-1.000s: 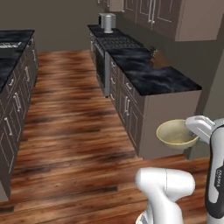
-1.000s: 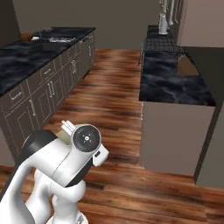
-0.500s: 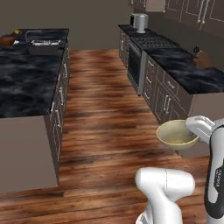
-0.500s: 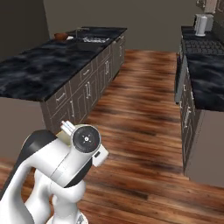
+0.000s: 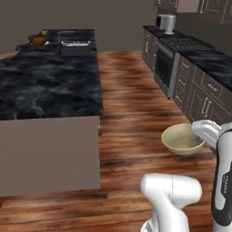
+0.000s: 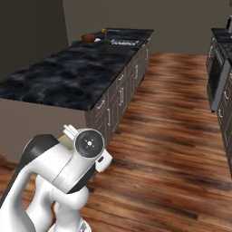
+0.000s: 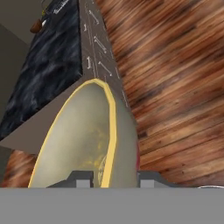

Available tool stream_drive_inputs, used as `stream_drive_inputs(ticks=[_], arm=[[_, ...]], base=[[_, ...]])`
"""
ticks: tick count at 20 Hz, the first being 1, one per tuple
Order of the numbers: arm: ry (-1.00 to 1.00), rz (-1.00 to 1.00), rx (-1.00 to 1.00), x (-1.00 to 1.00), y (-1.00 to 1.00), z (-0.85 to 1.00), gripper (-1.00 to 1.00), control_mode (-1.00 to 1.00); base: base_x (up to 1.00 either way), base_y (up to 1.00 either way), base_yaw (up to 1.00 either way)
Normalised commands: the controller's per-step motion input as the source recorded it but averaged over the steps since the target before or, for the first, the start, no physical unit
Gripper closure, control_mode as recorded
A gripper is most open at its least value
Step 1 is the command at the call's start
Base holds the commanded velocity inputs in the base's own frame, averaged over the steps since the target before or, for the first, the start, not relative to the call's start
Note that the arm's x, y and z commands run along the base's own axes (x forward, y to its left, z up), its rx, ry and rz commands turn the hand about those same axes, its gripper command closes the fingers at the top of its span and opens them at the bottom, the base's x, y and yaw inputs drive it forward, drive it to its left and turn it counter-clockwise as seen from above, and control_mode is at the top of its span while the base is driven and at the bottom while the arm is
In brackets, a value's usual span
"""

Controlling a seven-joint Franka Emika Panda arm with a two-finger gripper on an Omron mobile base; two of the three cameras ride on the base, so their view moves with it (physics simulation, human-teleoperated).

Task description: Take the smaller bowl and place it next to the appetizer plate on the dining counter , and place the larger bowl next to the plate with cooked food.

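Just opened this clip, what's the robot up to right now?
The arm is carrying the smaller bowl, a pale cream-yellow one, held by its rim in the hand above the wooden floor. The dining counter with its black marble top lies ahead to the left. At its far end sit the larger bowl, dark brown, and a sink. The smaller bowl has not been set down yet.

A: What is hard to make out?

B: On the dining counter (image 5: 50, 86), at eleven o'clock in the left base view, the larger bowl (image 5: 37, 41) is too small to show detail.

A: And the gripper (image 7: 109, 177)?

B: Its fingertips show on either side of the smaller bowl's rim.
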Motion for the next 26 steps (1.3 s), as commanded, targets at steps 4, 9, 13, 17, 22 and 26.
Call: stream_drive_inputs(ticks=[4,9,13,17,22,26], arm=[[0.00,0.00,0.00,0.00,0.00,0.00,1.00,1.00],[0.00,0.00,0.00,0.00,0.00,0.00,1.00,1.00],[0.00,0.00,0.00,0.00,0.00,0.00,1.00,1.00],[0.00,0.00,0.00,0.00,0.00,0.00,1.00,1.00],[0.00,0.00,0.00,0.00,0.00,0.00,1.00,1.00],[0.00,0.00,0.00,0.00,0.00,0.00,1.00,1.00]], base=[[0.50,1.00,-0.01],[0.72,1.00,0.00],[0.36,1.00,0.00],[0.18,1.00,0.00],[0.11,1.00,0.00],[0.13,1.00,0.00]])
